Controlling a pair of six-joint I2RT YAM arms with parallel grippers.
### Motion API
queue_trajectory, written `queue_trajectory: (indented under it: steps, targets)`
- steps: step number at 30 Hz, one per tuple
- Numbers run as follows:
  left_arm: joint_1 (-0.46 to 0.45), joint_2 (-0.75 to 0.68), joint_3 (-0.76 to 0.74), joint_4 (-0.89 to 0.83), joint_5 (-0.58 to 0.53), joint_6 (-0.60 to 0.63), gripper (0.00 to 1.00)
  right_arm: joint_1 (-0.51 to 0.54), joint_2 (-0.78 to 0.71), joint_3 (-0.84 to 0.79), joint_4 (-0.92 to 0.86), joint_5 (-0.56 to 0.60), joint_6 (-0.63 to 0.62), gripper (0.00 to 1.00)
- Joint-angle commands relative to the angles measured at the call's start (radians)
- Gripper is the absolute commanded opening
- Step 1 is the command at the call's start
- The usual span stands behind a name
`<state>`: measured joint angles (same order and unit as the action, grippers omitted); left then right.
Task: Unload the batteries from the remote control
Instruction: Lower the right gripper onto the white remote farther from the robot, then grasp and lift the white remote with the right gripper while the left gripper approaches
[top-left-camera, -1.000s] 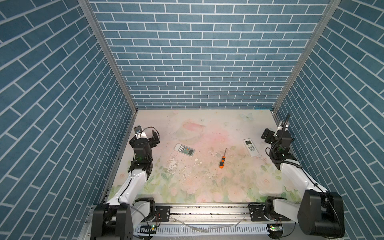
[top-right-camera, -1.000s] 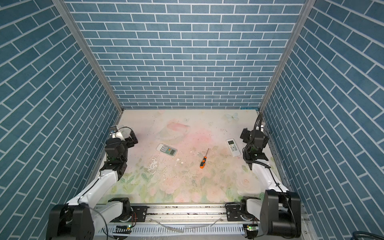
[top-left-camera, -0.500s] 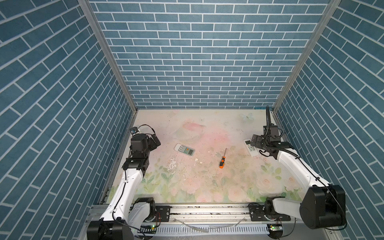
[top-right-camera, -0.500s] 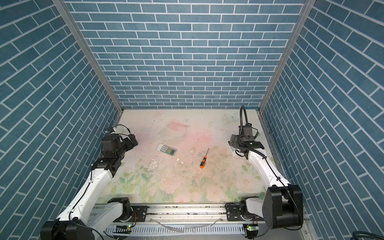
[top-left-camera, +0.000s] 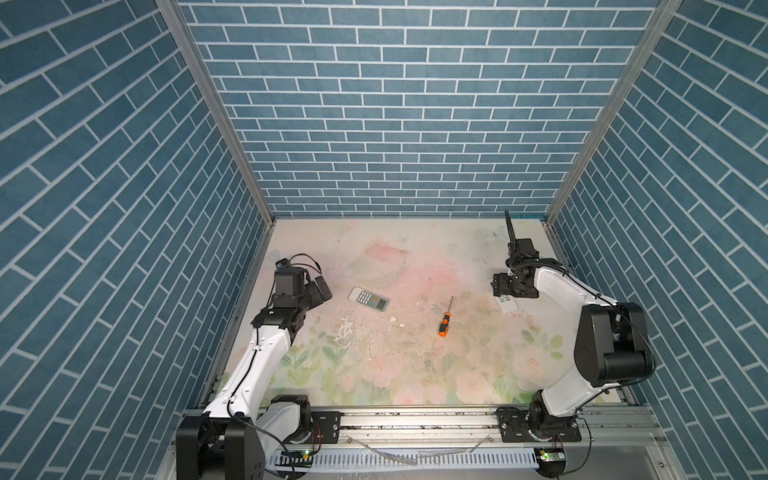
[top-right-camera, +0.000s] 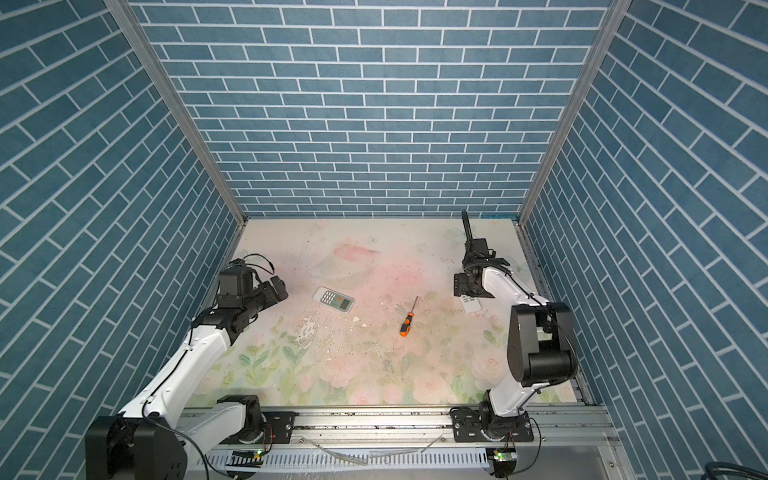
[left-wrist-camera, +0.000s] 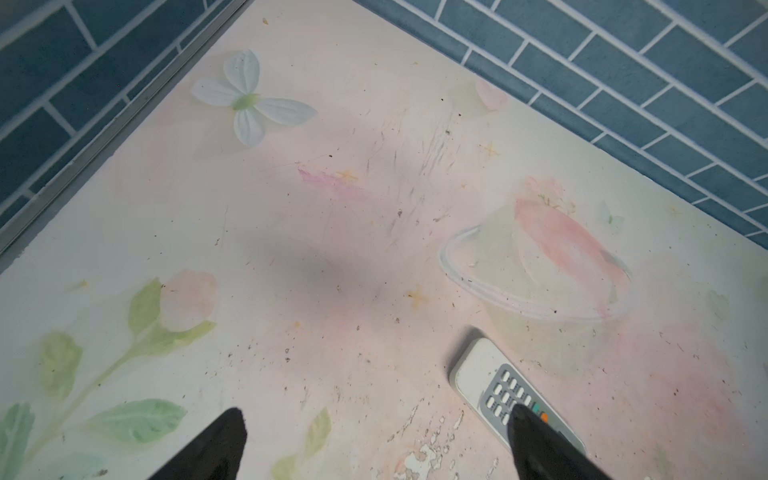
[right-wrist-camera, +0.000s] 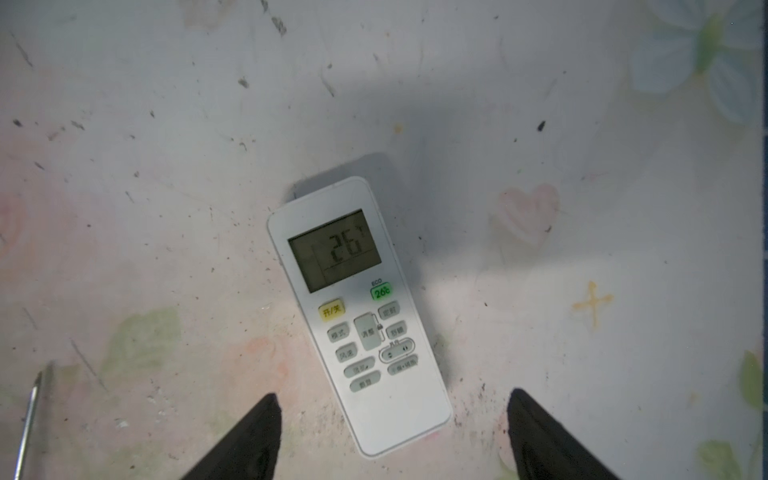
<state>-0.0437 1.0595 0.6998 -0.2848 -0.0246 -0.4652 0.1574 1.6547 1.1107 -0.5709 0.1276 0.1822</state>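
On my floral surface (top-left-camera: 415, 249) I see a left remote (top-left-camera: 369, 299), a right remote (top-left-camera: 508, 305) — and a screwdriver (top-left-camera: 444, 322) between them.

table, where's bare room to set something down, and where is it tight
Bare: the far strip of table between the back wall and the row of things; the near band between the screwdriver and the front rail. Crowded: the middle row, where the left gripper hangs by the left remote and the right gripper hangs over the right remote.

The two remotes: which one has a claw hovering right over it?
The remote showing 26 on its screen, under the open right gripper. The other remote, left of the screwdriver, has the left gripper beside it, not above.
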Motion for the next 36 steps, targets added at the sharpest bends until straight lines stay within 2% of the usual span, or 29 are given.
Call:
queue_trajectory:
  steps: [1,12,26,31,36]
  targets:
    - [-0.02,-0.014,0.027,-0.035,-0.008,0.006,1.0,0.005,0.041,0.049,-0.052,-0.044,-0.067,0.86]
    - [-0.041,-0.023,0.039,-0.057,-0.01,-0.001,1.0,0.006,0.147,0.061,-0.049,-0.066,-0.091,0.86]
    - [-0.15,0.062,0.088,-0.06,-0.056,-0.017,1.0,0.005,0.14,0.023,-0.044,-0.133,-0.079,0.76]
    - [-0.207,0.132,0.126,-0.047,-0.046,-0.024,1.0,0.006,0.123,-0.012,-0.048,-0.134,-0.056,0.65]
    - [-0.266,0.205,0.179,-0.038,-0.029,-0.032,1.0,0.007,0.098,-0.047,-0.039,-0.147,-0.035,0.4]
